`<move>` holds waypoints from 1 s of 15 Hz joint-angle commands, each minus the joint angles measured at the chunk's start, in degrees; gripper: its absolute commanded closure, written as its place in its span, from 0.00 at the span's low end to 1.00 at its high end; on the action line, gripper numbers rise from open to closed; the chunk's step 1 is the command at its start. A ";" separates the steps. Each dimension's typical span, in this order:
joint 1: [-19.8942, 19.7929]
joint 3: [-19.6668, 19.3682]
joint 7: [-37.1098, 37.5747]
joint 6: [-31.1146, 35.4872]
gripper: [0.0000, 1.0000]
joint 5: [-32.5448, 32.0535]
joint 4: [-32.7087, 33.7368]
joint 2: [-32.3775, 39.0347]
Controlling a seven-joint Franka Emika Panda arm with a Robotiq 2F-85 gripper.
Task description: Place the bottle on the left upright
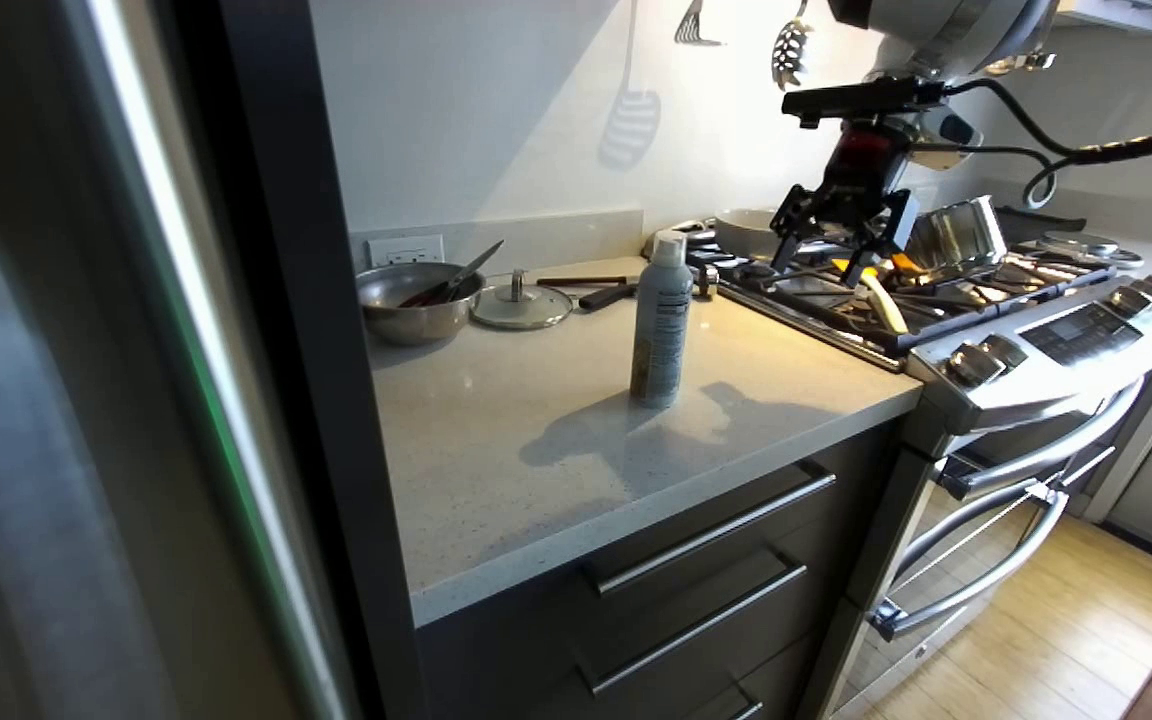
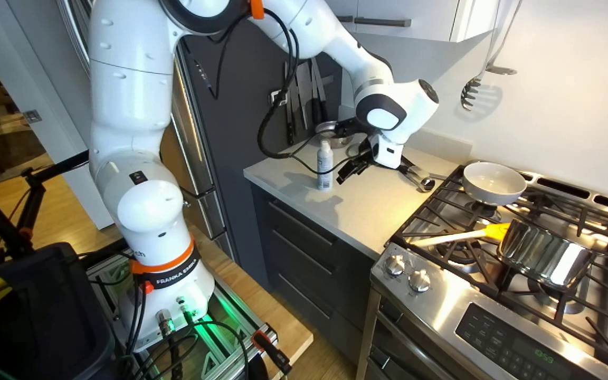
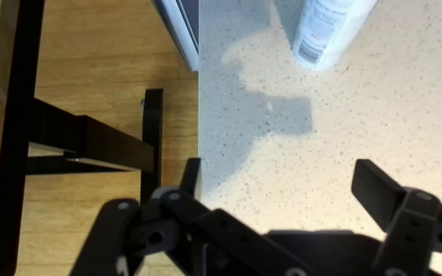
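The bottle [image 1: 662, 325] is a grey cylinder with a white capped neck. It stands upright on the pale countertop [image 1: 496, 420], and it also shows upright in an exterior view [image 2: 325, 166]. In the wrist view the bottle's lower part [image 3: 328, 30] shows at the top edge; its upper part is cut off. My gripper [image 1: 818, 262] is open, with nothing between its fingers. It hangs above the counter, apart from the bottle, on its stove side, and also shows in an exterior view [image 2: 353, 169]. In the wrist view the gripper's fingers [image 3: 277, 172] are wide apart over bare counter.
A metal bowl [image 1: 414, 305] with utensils, a glass lid [image 1: 522, 308] and dark-handled utensils lie along the back wall. The gas stove [image 2: 441, 311] holds a white bowl [image 2: 494, 183] and a steel pot [image 2: 544, 253]. The tall fridge [image 1: 136, 400] borders the counter's far end.
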 commanded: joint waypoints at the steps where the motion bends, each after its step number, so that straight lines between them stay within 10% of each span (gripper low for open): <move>1: 1.25 2.06 5.29 13.73 0.00 -8.98 -11.16 -10.16; 8: 0.08 7.16 18.63 36.99 0.00 -24.80 -25.05 -21.80; 15: -3.59 12.06 23.83 37.62 0.00 -28.32 -29.61 -29.15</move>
